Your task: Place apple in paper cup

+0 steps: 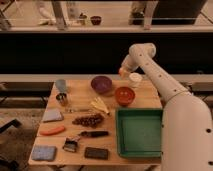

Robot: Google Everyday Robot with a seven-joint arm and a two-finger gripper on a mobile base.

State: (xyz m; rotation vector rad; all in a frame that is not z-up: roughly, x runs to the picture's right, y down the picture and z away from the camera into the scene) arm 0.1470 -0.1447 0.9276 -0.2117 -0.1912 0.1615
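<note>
The paper cup is small, plain and white, and stands upright at the back right of the wooden table. My gripper hangs just above and to the left of the cup's rim. It is shut on the apple, a small yellow-orange fruit that shows at the arm's tip. The apple is held in the air beside the cup's rim, not inside the cup. My white arm reaches in from the right, over the table's back edge.
An orange-red bowl sits just in front of the cup, with a purple bowl to its left. A green tray fills the front right. A blue-grey cup, metal cup, banana, grapes and carrot-like piece lie to the left.
</note>
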